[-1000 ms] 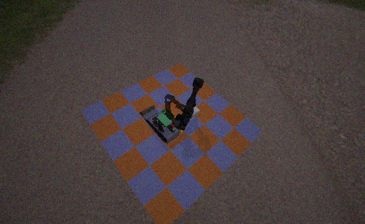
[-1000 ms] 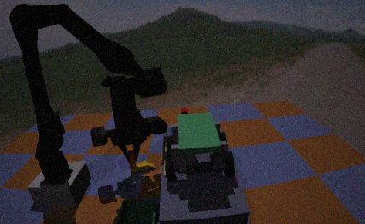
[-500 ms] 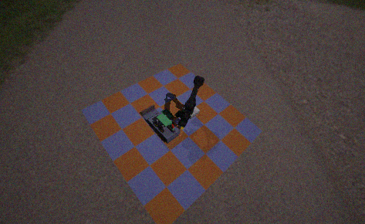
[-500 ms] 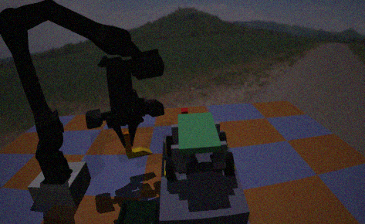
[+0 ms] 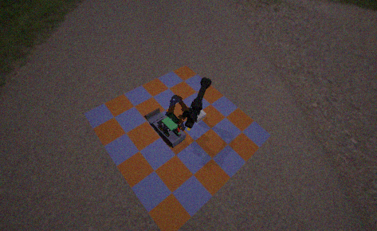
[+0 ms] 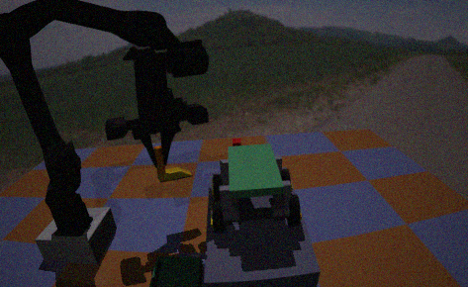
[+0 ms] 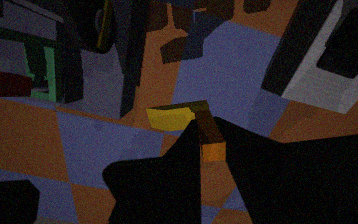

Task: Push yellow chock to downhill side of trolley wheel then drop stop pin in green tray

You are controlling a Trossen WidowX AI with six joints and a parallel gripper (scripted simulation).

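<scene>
My gripper point(image 5: 189, 125) point(image 6: 161, 167) point(image 7: 204, 122) points down, shut on the upright orange handle of the yellow chock point(image 5: 189, 129) point(image 6: 178, 172) point(image 7: 170, 120). The chock hangs above the mat, left of the ramp in the exterior view, clear of the trolley. The trolley point(image 5: 170, 123) point(image 6: 254, 168), with a green top, stands on the grey ramp point(image 5: 178, 140) point(image 6: 266, 275) point(image 7: 100, 82). The stop pin's red head point(image 5: 178, 130) point(image 6: 236, 142) point(image 7: 5, 84) shows at the trolley's far end. The green tray point(image 6: 178, 272) is partly cut off at the bottom of the exterior view.
The arm's pale base point(image 5: 201, 115) point(image 6: 100, 230) point(image 7: 310, 85) stands on the other side of the chock from the ramp. An orange and blue checkered mat point(image 5: 174, 173) point(image 6: 355, 208) lies under everything. The tray sits close beside the ramp's near end in the exterior view.
</scene>
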